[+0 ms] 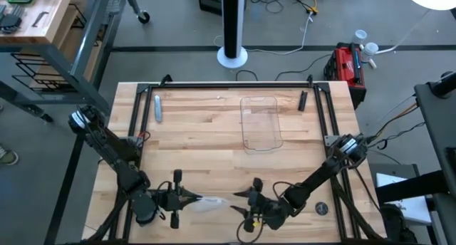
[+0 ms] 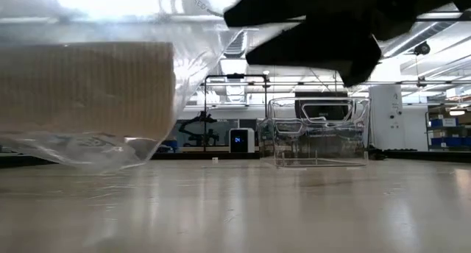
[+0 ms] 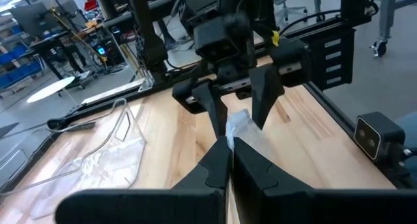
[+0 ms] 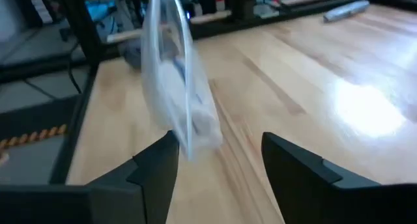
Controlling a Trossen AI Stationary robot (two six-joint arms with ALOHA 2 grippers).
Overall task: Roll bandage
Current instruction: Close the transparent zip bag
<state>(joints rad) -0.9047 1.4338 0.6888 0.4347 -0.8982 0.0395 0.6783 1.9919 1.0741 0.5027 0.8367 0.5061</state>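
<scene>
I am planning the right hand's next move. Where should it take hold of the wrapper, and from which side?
Probably the free end of the wrapper, opposite the end that the shut left hand pinches. The wrapper hangs clear of the table with the bandage inside. The open right hand faces its thin edge, so it could come straight ahead and close on the flat plastic.

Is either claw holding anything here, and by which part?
The left claw pinches the clear wrapper by one end, bandage inside. The right claw is open, empty.
</scene>
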